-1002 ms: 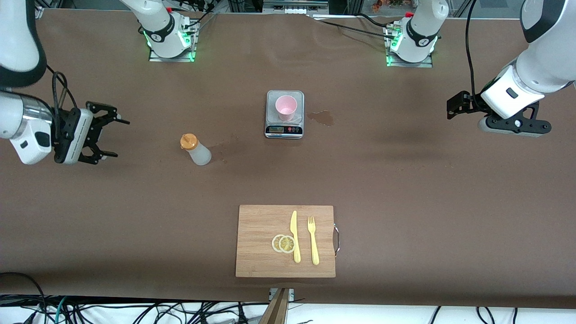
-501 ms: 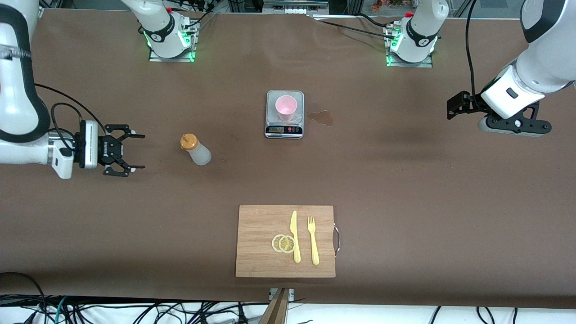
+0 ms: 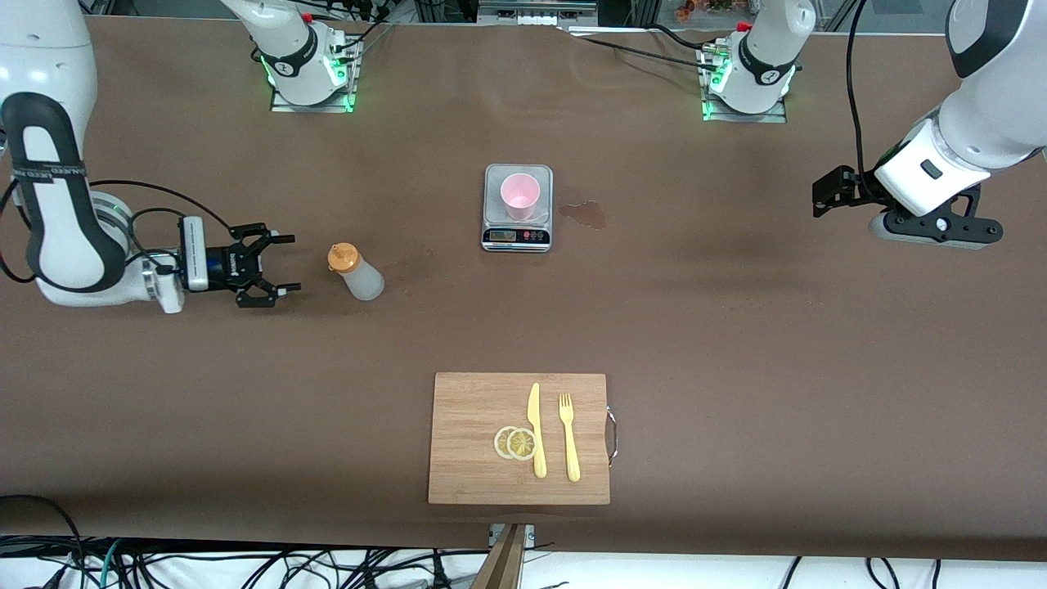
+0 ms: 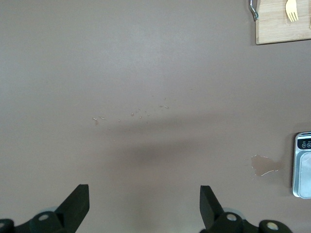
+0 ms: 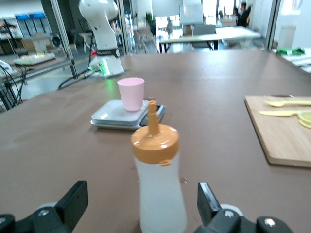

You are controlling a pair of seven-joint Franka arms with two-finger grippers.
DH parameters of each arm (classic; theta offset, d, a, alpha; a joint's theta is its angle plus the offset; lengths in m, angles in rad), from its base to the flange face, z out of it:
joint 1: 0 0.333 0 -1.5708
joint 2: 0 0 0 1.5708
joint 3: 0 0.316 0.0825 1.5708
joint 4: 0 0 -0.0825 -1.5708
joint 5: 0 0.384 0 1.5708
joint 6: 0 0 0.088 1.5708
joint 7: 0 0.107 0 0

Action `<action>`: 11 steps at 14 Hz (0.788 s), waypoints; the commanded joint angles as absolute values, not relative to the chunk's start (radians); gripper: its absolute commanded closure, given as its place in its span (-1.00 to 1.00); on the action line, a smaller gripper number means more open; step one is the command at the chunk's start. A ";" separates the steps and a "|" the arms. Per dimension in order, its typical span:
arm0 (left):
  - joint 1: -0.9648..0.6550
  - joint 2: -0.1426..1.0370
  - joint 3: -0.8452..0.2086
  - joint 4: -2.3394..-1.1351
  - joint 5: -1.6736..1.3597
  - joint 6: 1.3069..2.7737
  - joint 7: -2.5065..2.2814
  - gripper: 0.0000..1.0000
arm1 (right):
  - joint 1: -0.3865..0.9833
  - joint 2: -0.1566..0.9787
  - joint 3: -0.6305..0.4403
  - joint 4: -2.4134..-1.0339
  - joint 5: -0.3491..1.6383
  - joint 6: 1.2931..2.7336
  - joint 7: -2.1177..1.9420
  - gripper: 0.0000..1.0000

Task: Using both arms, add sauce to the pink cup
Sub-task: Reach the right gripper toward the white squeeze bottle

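The sauce bottle, frosted white with an orange cap, stands on the brown table toward the right arm's end. In the right wrist view the bottle stands just ahead of the gap between the fingers, untouched. My right gripper is open, low and level, a short way from the bottle on the right arm's side. The pink cup stands upright on a grey scale; the cup also shows in the right wrist view. My left gripper waits open and empty, high over the left arm's end of the table.
A wooden cutting board with a yellow knife, a fork and lemon slices lies nearer the front camera than the scale. A wet stain lies beside the scale toward the left arm's end. Both arm bases stand at the table's top edge.
My right gripper has come down and moved toward the sauce bottle, turning level with its fingers pointing at it. The left arm, bottle and cup have not moved.
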State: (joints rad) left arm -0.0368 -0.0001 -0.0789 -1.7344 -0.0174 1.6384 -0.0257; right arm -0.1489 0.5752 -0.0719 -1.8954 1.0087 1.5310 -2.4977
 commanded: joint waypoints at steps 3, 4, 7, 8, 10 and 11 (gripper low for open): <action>-0.038 -0.003 -0.074 -1.724 -0.021 1.643 -0.003 -1.00 | -0.158 0.626 -0.063 -1.954 1.104 1.506 -2.597 -1.00; -0.040 0.000 -0.075 -1.723 -0.021 1.643 -0.005 -1.00 | -0.158 0.633 -0.061 -1.954 1.112 1.508 -2.597 -1.00; -0.037 0.000 -0.074 -1.723 -0.021 1.641 0.000 -1.00 | -0.146 0.647 -0.061 -1.954 1.150 1.519 -2.605 -1.00; -0.037 0.000 -0.074 -1.720 -0.021 1.641 0.000 -1.00 | -0.135 0.652 -0.061 -1.954 1.161 1.526 -2.606 -1.00; -0.035 0.000 -0.072 -1.718 -0.021 1.640 0.000 -1.00 | -0.098 0.670 -0.061 -1.954 1.209 1.534 -2.640 -1.00; -0.035 0.000 -0.072 -1.718 -0.021 1.640 0.000 -1.00 | -0.089 0.682 -0.061 -1.954 1.230 1.535 -2.654 -1.00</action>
State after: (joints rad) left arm -0.0361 -0.0001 -0.0775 -1.7322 -0.0174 1.6440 -0.0243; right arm -0.1154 0.6630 -0.0633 -1.9430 1.1811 1.5233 -2.6117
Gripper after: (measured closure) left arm 0.000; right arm 0.000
